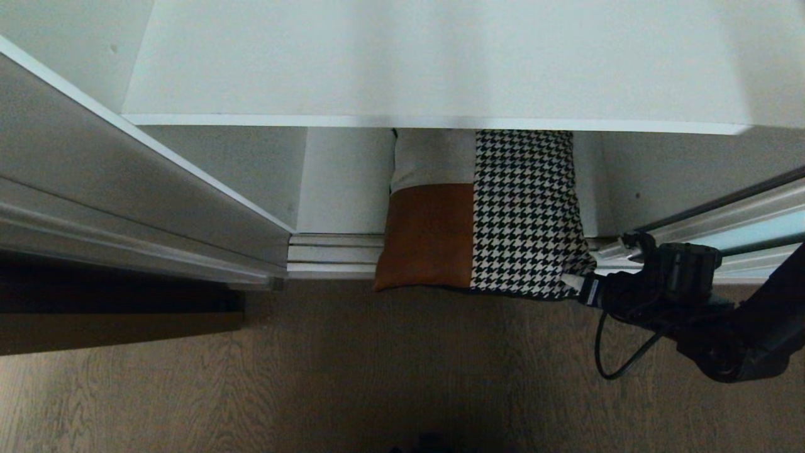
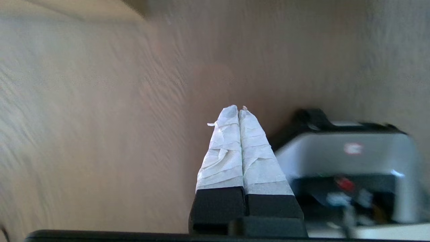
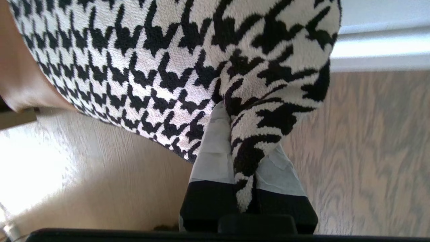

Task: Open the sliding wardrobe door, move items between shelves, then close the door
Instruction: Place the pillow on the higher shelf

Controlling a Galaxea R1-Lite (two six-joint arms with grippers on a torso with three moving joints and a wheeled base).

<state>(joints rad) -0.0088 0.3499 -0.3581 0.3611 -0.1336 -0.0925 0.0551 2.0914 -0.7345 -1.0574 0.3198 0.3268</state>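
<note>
The right gripper (image 3: 243, 158) pinched the cushion (image 1: 484, 214) corner — soft, light, floppy; left gripper (image 2: 239, 117) fingers pressed together, empty.

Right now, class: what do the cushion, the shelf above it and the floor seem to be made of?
Cushion: fabric, seemingly woven, in houndstooth, a smooth rust-brown panel and a cream one; it creases where the right gripper pinches it.
Shelf: flat matt white board, perhaps laminate.
Floor: wood or a wood-look finish, grain lines visible.

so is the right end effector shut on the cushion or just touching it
Shut on it: the right end effector pinches a houndstooth corner of the cushion between its taped fingers.
</note>
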